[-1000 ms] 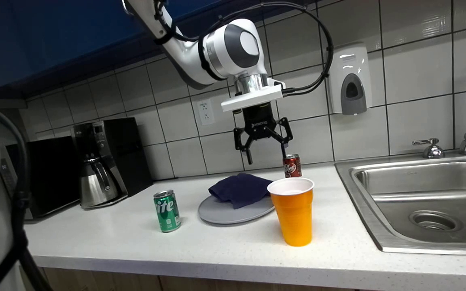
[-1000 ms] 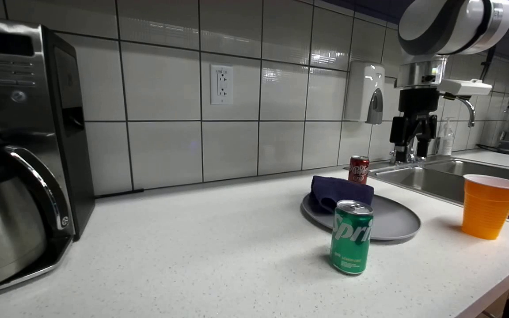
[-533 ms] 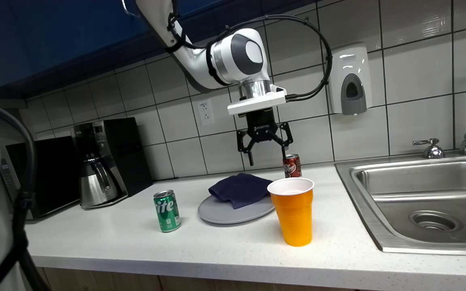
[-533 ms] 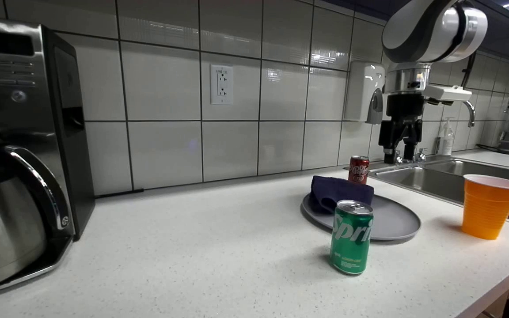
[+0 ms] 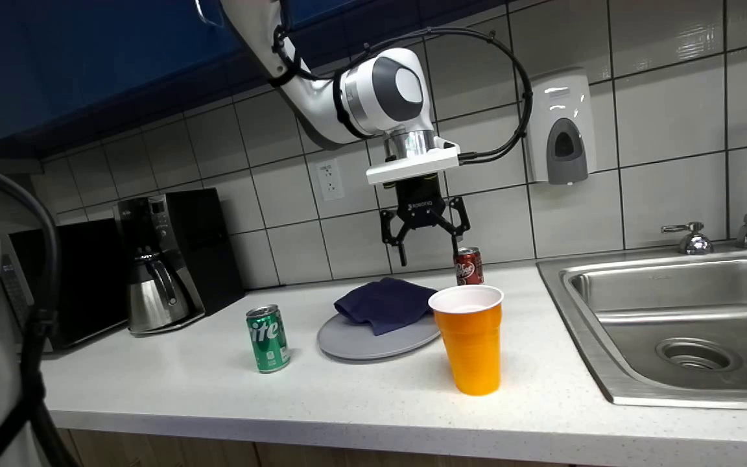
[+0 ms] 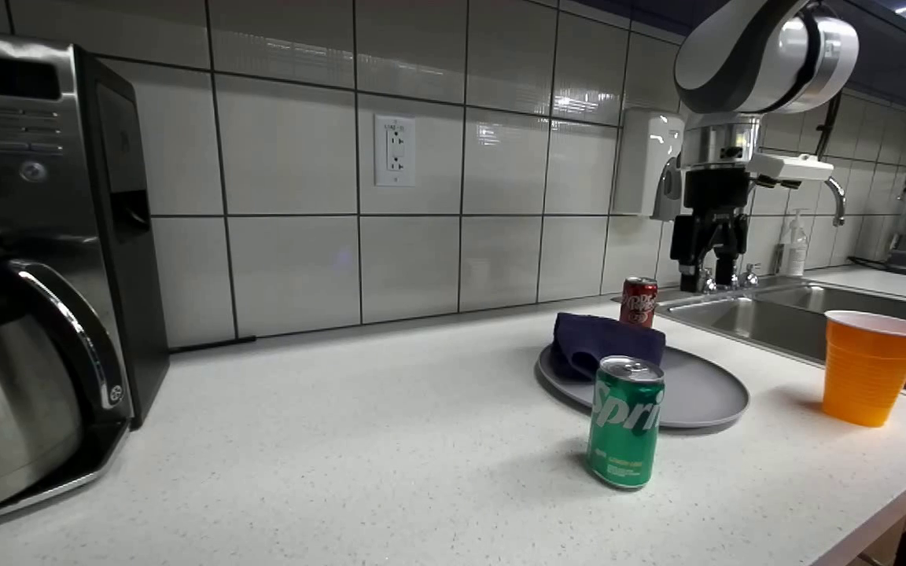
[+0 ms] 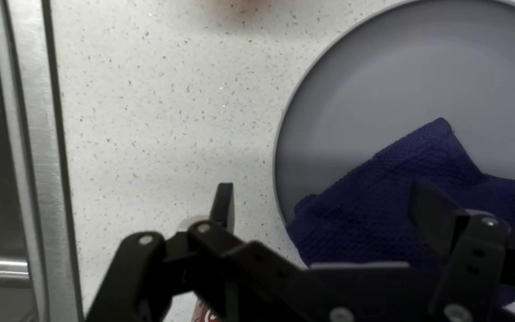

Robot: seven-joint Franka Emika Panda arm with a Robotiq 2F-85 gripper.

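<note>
So the gripper point(image 5: 430, 256) hangs over the counter point(image 7: 163, 112) with its 2 fingers spread wide, holding nothing. The navy cloth point(image 7: 373, 201) lies crumpled on the gray plate point(image 7: 396, 89), and in the wrist view 1 finger shows above it while the other is outside the plate's rim. Drop straight down and close low, and I'd bet that outside finger shoves the plate. The red can point(image 5: 471, 267) looks close too, so a sloppy descent could tip it.
</note>
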